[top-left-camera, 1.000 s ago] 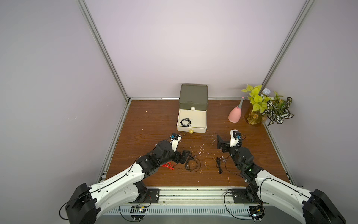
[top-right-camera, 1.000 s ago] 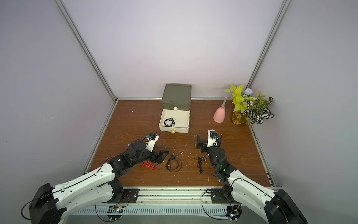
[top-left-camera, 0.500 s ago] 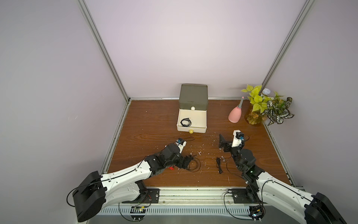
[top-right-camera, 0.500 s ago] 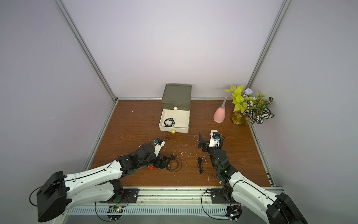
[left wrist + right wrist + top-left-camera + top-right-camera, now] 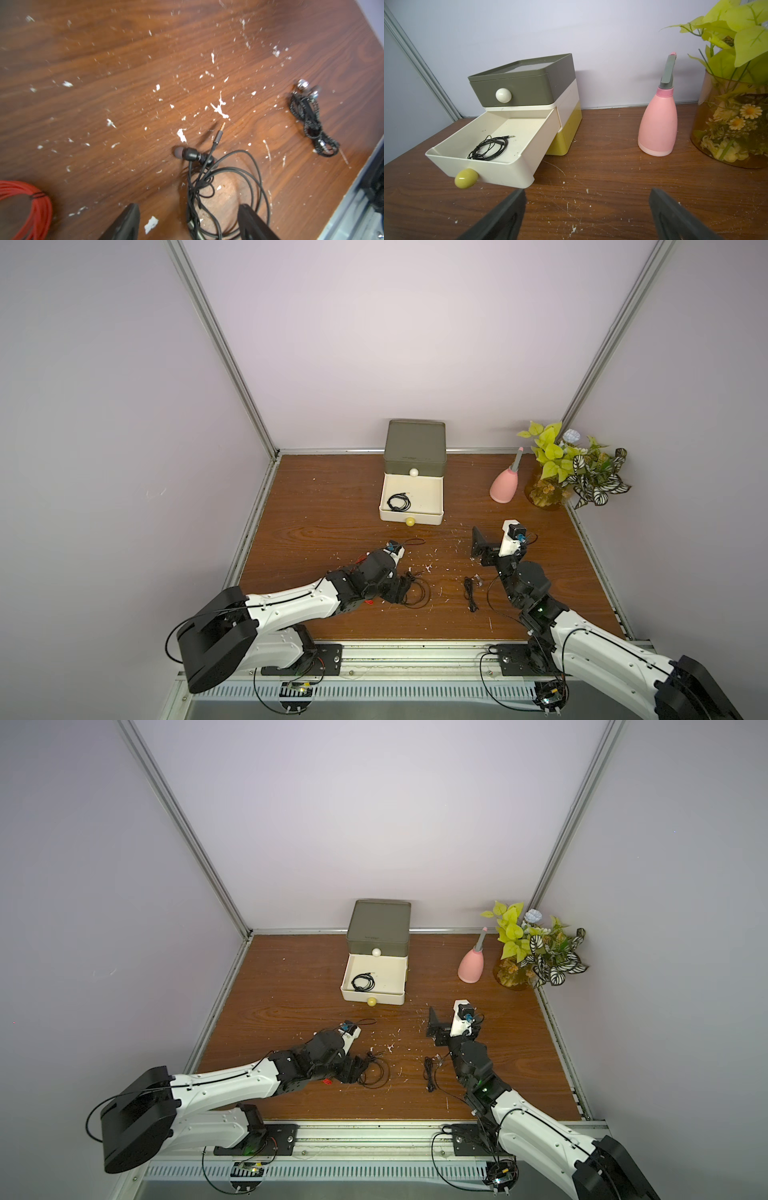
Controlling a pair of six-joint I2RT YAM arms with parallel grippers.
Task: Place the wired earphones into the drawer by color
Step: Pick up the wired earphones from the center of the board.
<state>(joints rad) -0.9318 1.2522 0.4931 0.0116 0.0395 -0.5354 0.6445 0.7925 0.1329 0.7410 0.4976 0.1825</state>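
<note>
Left gripper (image 5: 189,207), jaws apart, straddles a loose black earphone coil (image 5: 192,154), likely to pinch it for the open cream drawer (image 5: 428,517) already holding a black pair (image 5: 399,502).

A robotics lab cell: bare lilac walls (image 5: 374,323), aluminium framing (image 5: 222,348), scuffed wooden worktop (image 5: 332,497), arms (image 5: 291,608) bolted to a rail (image 5: 415,655).

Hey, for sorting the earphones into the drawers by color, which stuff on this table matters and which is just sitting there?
Part of the job:
drawer box
open cream drawer
black earphones already inside
loose black earphones
bundled black earphones
red earphones

Just lying about:
pink spray bottle
plant in a vase
white flecks on the tabletop
</note>
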